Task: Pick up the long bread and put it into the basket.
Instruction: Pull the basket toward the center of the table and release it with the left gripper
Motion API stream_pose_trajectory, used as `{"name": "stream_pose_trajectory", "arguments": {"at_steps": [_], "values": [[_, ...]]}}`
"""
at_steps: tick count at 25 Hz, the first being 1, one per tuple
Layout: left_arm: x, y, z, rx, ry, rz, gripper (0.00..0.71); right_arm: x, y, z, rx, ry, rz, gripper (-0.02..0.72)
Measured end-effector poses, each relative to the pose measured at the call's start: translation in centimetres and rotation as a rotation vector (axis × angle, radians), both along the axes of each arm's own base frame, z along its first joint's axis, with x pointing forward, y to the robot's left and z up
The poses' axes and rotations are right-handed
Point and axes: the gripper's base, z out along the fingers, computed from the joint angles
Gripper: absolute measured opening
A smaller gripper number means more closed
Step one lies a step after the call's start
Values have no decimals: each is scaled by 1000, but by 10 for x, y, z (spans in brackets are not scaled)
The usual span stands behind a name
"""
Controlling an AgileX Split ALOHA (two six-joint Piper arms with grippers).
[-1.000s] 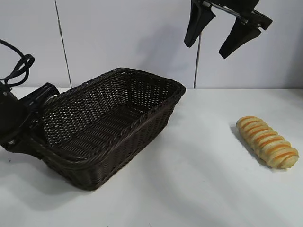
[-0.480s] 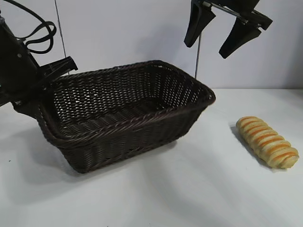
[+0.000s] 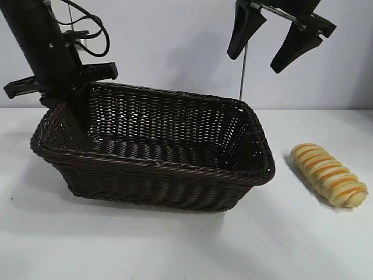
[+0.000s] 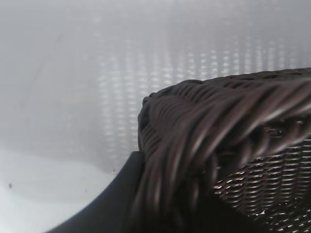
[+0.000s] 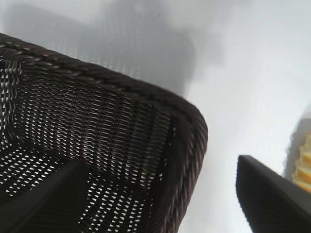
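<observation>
Your bread (image 3: 329,174) lies near the bench's right edge, long axis diagonal; left gripper (image 3: 78,105) clamps basket (image 3: 175,169) rim, right gripper (image 3: 265,44) spread apart.

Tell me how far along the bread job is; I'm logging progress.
Done: nothing yet; the long bread lies on the white table, right of the basket. In hand: the left gripper grips the basket's back-left rim. Left: the right gripper, jaws open, hangs high above and must pick the bread and drop it in.
</observation>
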Motion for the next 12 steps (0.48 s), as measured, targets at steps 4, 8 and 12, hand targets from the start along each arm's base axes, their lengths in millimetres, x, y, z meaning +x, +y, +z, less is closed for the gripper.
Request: {"name": "stream_pose_trajectory", "arguments": {"at_steps": [4, 8, 12], "values": [[6, 13, -8, -27, 26, 48, 111, 0, 0, 0, 0, 0, 0, 600], [9, 21, -16, -38, 44, 77, 111, 0, 0, 0, 0, 0, 0, 600], [10, 20, -24, -49, 64, 83, 111, 0, 0, 0, 0, 0, 0, 600]]}}
